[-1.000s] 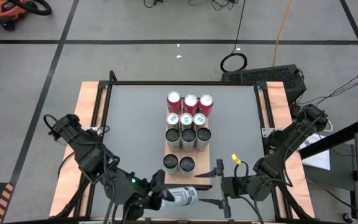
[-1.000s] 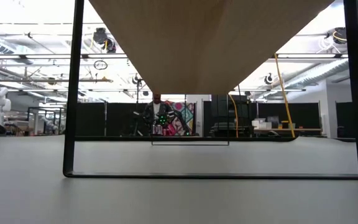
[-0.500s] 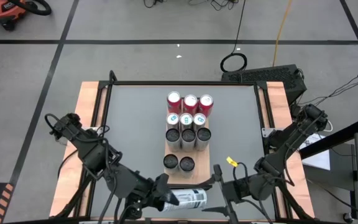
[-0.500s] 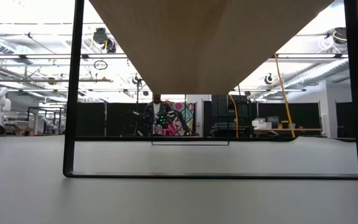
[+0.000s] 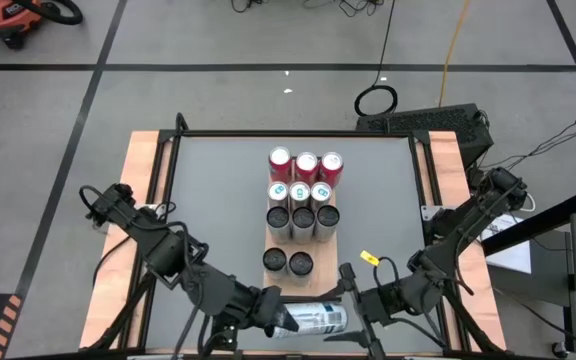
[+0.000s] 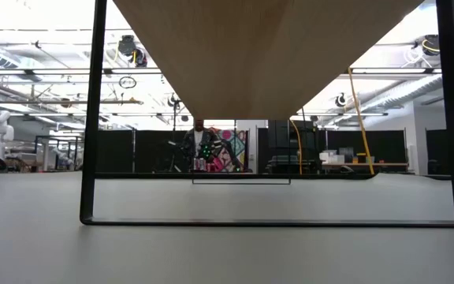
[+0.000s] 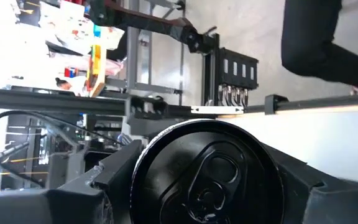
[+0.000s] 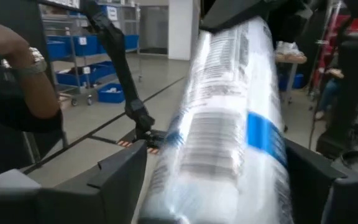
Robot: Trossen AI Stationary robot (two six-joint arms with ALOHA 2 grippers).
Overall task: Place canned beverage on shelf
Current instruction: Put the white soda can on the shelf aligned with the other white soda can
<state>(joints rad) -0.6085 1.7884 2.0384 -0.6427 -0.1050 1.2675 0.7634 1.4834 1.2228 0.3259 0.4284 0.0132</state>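
Now: silver can lying sideways between both grippers at the table's near edge.

Held end-on, the can sits clamped in the left gripper, its dark top filling the left wrist view; the right gripper stands spread, fingers either side of the can's other end without closing. The shelf lies just beyond, with two dark-topped cans nearest, then three more, three white-topped and three red ones farther back. A person's arm shows beyond the table.

Two dark jointed arms, black cables, right arm's yellow tag
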